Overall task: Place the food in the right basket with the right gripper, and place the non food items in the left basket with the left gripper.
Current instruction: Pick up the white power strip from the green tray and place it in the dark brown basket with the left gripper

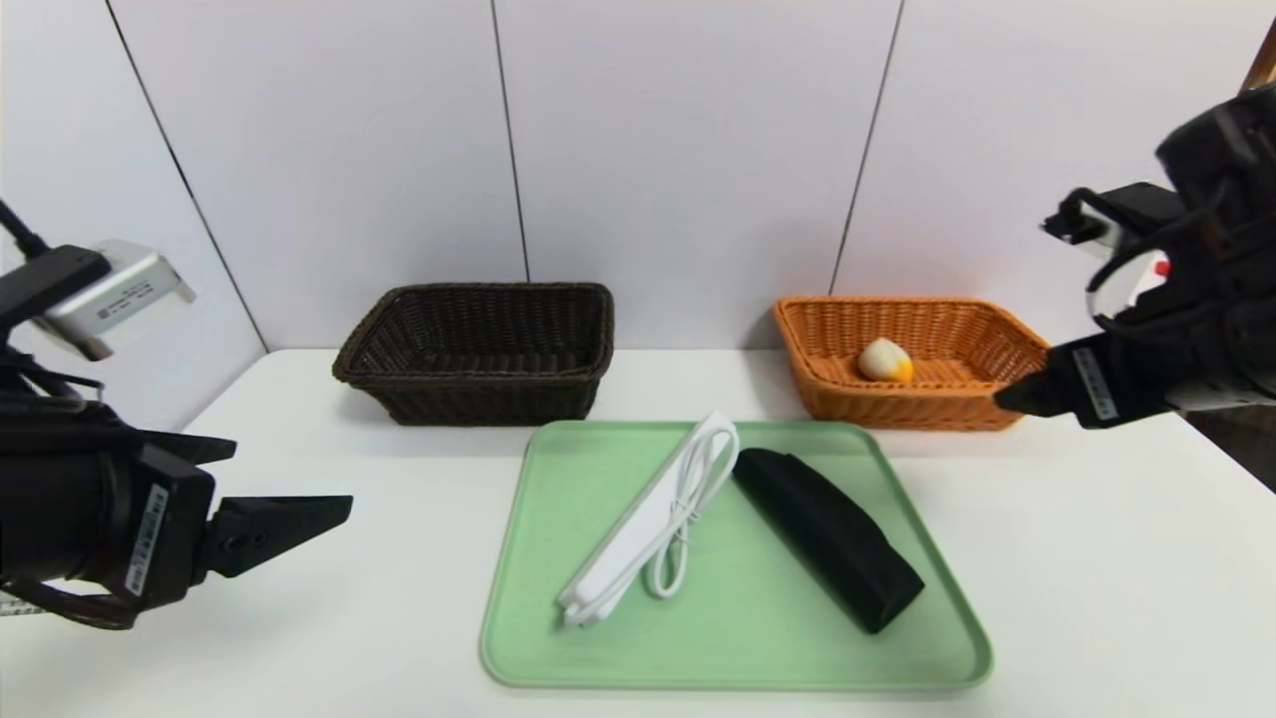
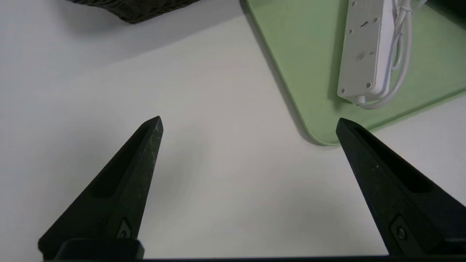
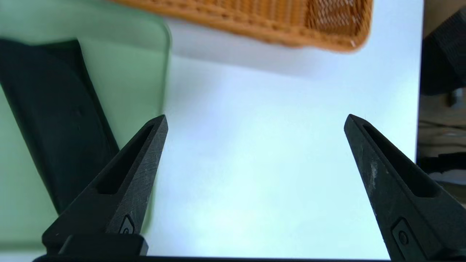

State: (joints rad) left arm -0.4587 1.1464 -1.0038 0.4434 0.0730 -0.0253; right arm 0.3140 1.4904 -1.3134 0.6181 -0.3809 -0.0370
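Observation:
A pale food piece with an orange end (image 1: 884,360) lies inside the orange right basket (image 1: 987,344). The dark brown left basket (image 1: 478,349) holds nothing that I can see. On the green tray (image 1: 738,648) lie a white power strip with its cord (image 1: 648,519) and a black case (image 1: 827,538). My right gripper (image 3: 255,122) is open and holds nothing; it hovers over bare table beside the orange basket (image 3: 276,22) and the tray's corner (image 3: 145,54). My left gripper (image 2: 249,122) is open over the table, left of the tray (image 2: 309,72) and the power strip (image 2: 360,47).
The white table (image 1: 1097,558) ends at a light wall behind the baskets. The black case (image 3: 54,120) fills one side of the right wrist view. The table's right edge (image 3: 418,109) lies close to my right gripper, with dark equipment beyond it.

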